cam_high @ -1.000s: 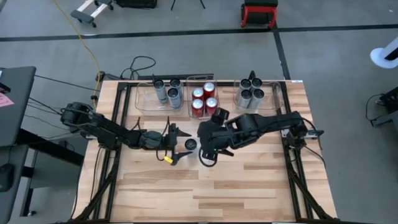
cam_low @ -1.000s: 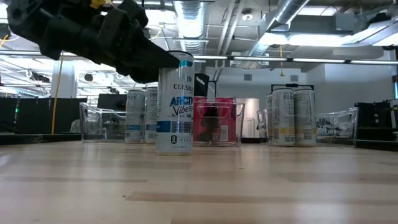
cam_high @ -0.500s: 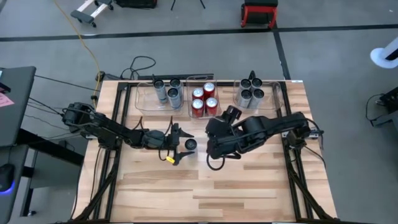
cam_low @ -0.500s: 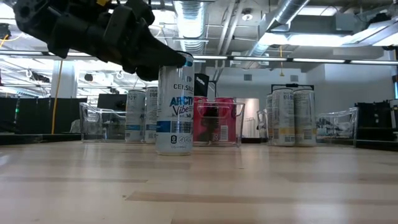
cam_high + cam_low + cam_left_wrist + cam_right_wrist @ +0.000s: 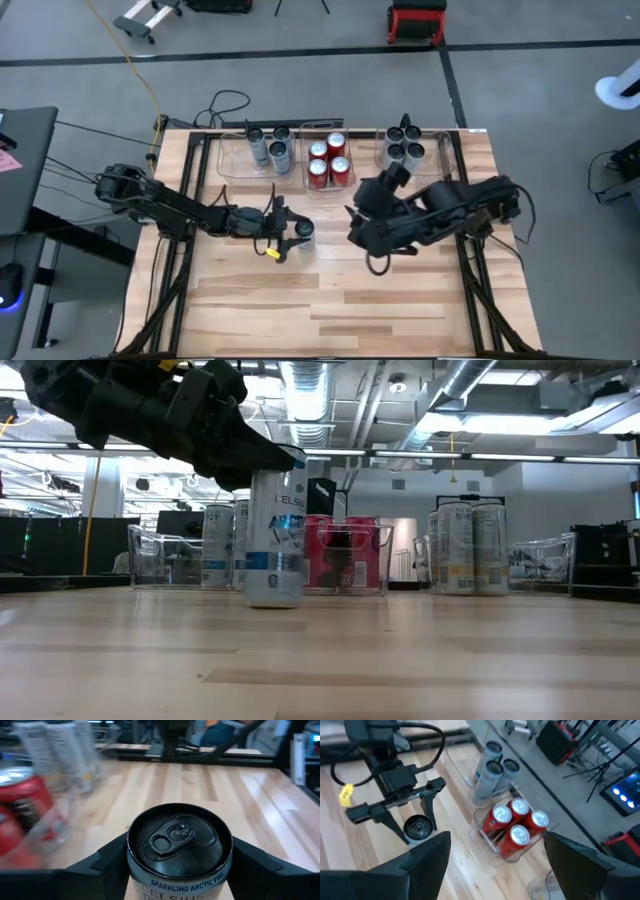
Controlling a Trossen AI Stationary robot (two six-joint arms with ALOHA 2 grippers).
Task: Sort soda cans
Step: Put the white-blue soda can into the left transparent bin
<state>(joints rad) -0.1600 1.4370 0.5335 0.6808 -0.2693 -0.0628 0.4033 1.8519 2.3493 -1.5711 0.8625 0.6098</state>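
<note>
**Even overhead light, with blur near the moving arm**

The scene is bright and evenly lit. In the low view, ceiling light strips (image 5: 305, 385) glare white overhead, and the wooden table (image 5: 400, 660) carries a soft sheen. The silver can (image 5: 275, 540) there is smeared by motion, its lettering unreadable. In the left wrist view the black can top (image 5: 179, 839) is sharp, while the red can (image 5: 22, 805) and bins behind it blur. Shadows stay faint and short.

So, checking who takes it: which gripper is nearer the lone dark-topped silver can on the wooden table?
Left. The left gripper straddles the can; the right gripper hangs open, apart from it.
</note>
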